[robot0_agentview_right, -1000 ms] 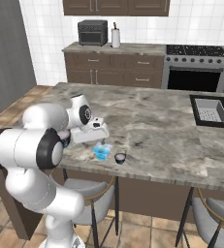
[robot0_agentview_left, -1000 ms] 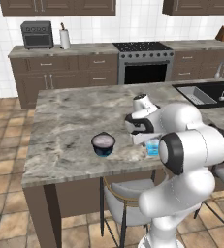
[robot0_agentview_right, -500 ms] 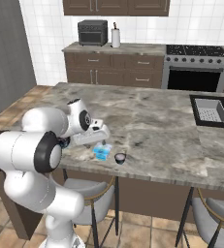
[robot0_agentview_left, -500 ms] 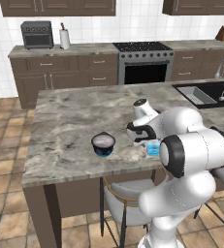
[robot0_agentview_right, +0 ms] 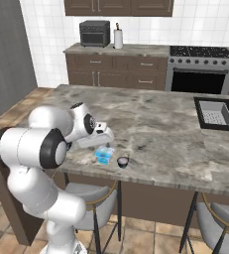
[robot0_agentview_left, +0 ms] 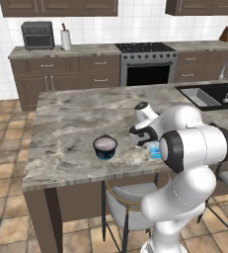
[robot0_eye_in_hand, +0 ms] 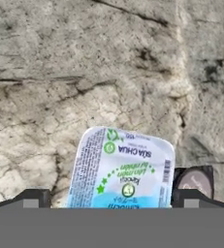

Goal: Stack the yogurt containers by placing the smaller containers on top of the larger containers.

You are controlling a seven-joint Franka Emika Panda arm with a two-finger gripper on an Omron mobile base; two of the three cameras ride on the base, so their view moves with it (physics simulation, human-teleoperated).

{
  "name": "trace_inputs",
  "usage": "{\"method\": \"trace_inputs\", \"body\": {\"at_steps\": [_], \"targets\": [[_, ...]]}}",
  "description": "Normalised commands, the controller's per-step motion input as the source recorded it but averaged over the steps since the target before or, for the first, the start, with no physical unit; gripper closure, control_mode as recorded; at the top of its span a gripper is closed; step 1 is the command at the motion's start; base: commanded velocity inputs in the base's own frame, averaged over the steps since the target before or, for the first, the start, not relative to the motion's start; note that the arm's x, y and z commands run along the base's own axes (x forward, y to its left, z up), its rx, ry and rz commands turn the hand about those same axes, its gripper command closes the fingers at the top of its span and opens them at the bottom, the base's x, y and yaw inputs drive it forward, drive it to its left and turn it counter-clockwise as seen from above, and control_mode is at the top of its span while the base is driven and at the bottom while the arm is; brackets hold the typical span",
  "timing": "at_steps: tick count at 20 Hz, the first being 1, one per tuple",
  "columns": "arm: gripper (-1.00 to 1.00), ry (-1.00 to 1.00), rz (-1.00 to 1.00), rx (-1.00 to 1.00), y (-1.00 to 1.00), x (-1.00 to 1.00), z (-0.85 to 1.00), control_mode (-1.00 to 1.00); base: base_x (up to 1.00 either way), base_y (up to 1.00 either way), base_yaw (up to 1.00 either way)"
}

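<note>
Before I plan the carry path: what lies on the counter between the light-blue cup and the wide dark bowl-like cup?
In the left base view, only bare marble counter separates the light-blue cup from the dark bowl-like cup.

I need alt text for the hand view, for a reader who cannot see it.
The open tool hangs over a light-blue yogurt cup with a printed lid, which stands on a grey marble counter. A tiny dark cup sits just beside it.

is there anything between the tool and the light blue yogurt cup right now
Nothing visible. The open tool hangs right above the light-blue cup, a fingertip at each side. The tiny dark cup sits beside it, close to one fingertip, not in between.
</note>
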Motion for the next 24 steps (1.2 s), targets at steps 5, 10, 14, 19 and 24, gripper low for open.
{"method": "trace_inputs", "body": {"at_steps": [5, 10, 14, 19, 24], "targets": [[-1.00, 0.00, 0.00, -0.01, 0.00, 0.26, -0.11, -1.00, 0.00, 0.00, 0.00], [-1.00, 0.00, 0.00, -0.01, -0.03, 0.12, -0.19, -1.00, 0.00, 0.00, 0.00], [-1.00, 0.00, 0.00, -0.02, -0.02, 0.08, -0.21, -1.00, 0.00, 0.00, 0.00], [-1.00, 0.00, 0.00, -0.01, -0.03, 0.06, -0.19, -1.00, 0.00, 0.00, 0.00], [1.00, 0.00, 0.00, -0.01, -0.03, 0.06, -0.15, -1.00, 0.00, 0.00, 0.00]]}}
